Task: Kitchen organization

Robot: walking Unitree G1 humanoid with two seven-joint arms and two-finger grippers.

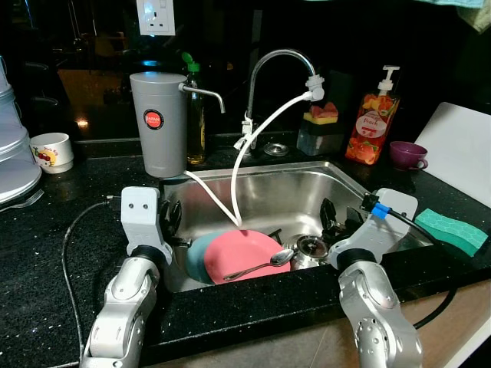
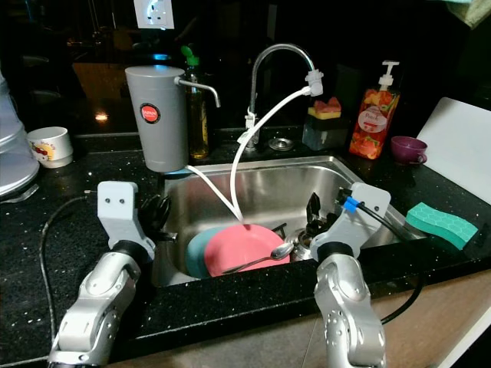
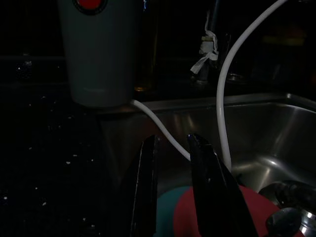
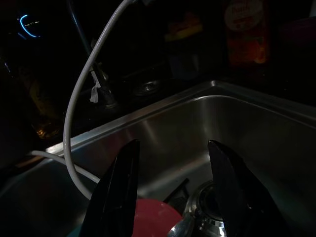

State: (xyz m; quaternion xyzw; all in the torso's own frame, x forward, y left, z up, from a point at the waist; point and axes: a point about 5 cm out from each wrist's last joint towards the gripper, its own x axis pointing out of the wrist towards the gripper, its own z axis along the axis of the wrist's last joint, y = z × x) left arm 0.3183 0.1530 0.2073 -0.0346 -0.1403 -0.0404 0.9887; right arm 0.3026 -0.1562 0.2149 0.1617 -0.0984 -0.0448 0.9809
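Pink plate [image 1: 244,253] and spoon [image 1: 265,265] are sat in the sink [image 1: 291,195]. Right hand [image 4: 173,192] is spread wide at 3 o'clock, left hand [image 3: 173,187] narrow at 9. Spoon's probably best lifted first, slowly.

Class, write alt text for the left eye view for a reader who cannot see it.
Two robot grippers, left gripper and right gripper, are held level above the near edge of a steel sink holding a pink plate stacked on a teal plate, with a spoon on top. A white hose runs from the faucet into the sink.
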